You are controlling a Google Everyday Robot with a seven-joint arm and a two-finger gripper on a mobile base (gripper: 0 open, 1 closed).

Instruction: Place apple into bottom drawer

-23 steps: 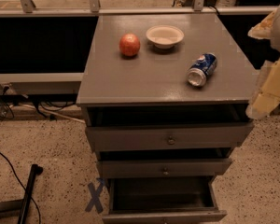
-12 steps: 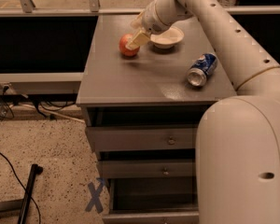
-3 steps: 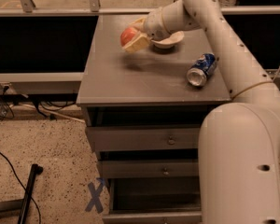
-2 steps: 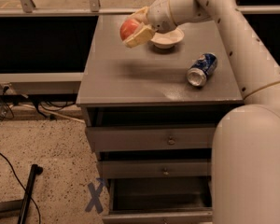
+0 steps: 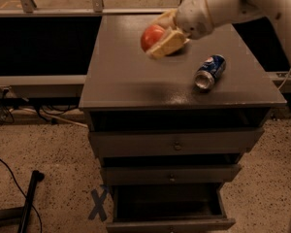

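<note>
My gripper is shut on the red-orange apple and holds it in the air above the grey cabinet top, left of centre. The pale fingers wrap the apple from the right and below. The arm reaches in from the upper right. The bottom drawer, lowest of three, stands pulled out at the frame's bottom; its inside is dark and looks empty. The two drawers above it are slightly open.
A blue soda can lies on its side on the right of the cabinet top. The white bowl is hidden behind the arm. A blue X mark is on the floor left of the cabinet. A black pole lies at lower left.
The gripper closed on the apple on the cabinet top and lifted it. Over the last second it has carried the apple forward and to the right, further from the back edge.
</note>
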